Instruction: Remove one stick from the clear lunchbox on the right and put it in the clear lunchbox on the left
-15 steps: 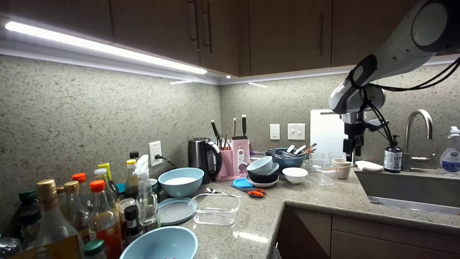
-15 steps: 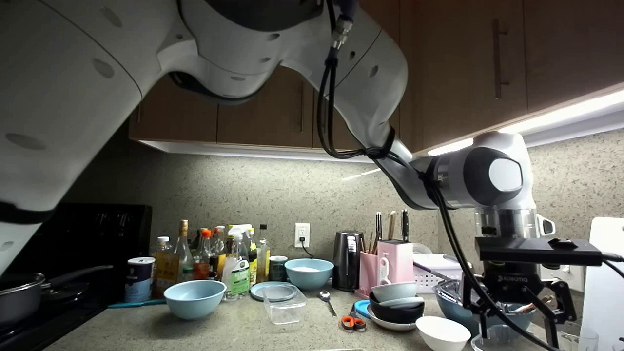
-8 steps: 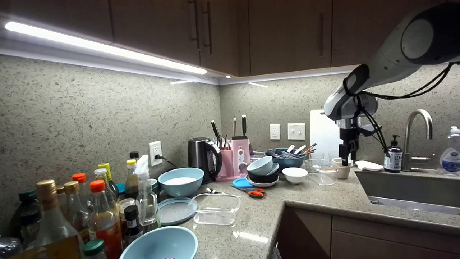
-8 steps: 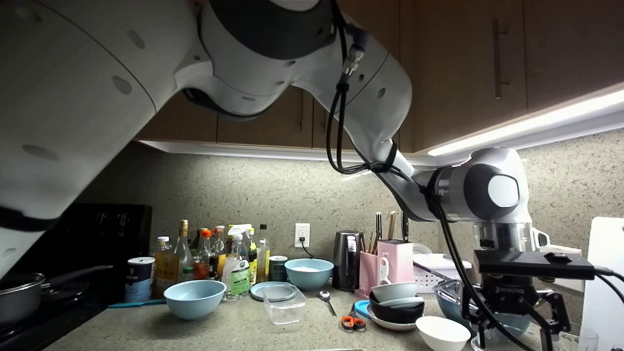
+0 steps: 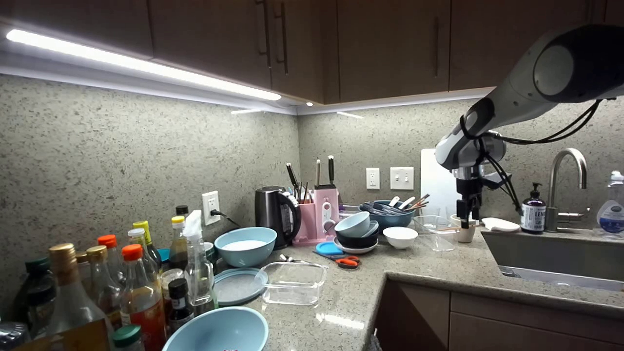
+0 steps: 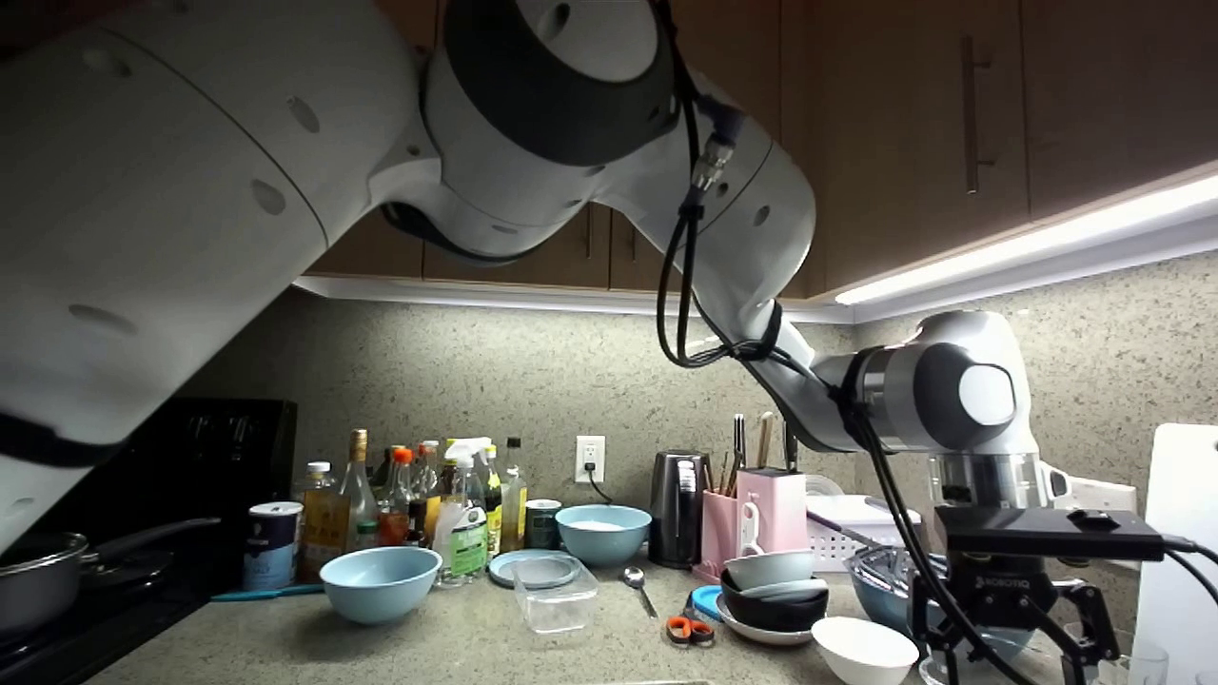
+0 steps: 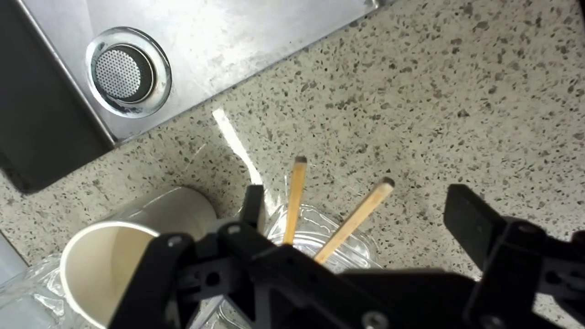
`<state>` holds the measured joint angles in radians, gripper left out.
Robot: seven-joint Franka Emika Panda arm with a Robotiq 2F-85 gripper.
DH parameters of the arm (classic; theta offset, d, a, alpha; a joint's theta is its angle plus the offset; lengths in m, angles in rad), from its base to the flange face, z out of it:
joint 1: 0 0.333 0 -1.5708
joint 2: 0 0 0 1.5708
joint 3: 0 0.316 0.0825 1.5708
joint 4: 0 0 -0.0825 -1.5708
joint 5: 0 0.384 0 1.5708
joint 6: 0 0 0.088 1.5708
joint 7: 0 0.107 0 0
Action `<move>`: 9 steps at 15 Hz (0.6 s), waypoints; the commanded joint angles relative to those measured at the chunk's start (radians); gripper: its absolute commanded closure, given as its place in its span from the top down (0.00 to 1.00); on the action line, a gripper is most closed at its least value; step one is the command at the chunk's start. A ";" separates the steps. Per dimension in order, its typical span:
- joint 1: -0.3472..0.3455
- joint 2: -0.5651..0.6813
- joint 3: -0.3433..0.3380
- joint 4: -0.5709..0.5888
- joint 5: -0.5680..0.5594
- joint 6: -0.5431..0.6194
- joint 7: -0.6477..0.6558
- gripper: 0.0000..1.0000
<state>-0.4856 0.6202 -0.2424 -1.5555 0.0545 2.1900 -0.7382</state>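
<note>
"Tan sticks (image 7: 294, 201), two, are jutting past the rim of the right box (image 5: 436, 239); only the exterior views are showing the left box (image 5: 292, 293)."

"Bearing?"

"They're pointing dark-tipped up the wrist view, long axes fanning apart."

"Gripper (image 7: 358, 201)?"

"Standing wide, its fingers (image 7: 473, 224) flanking both sticks in that view."

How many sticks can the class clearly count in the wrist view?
2: one stick nearer the cup, another stick slanting farther from it. More may be hidden behind the jaws.
</note>
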 commanded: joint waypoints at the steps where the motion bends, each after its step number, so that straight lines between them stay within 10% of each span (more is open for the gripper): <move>1: -0.032 0.051 0.025 0.071 -0.030 -0.019 -0.009 1.00; 3: -0.038 0.070 0.031 0.095 -0.034 -0.026 -0.010 1.00; 9: -0.047 0.104 0.037 0.149 -0.047 -0.044 0.000 0.47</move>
<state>-0.5114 0.7102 -0.2240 -1.4447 0.0307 2.1720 -0.7387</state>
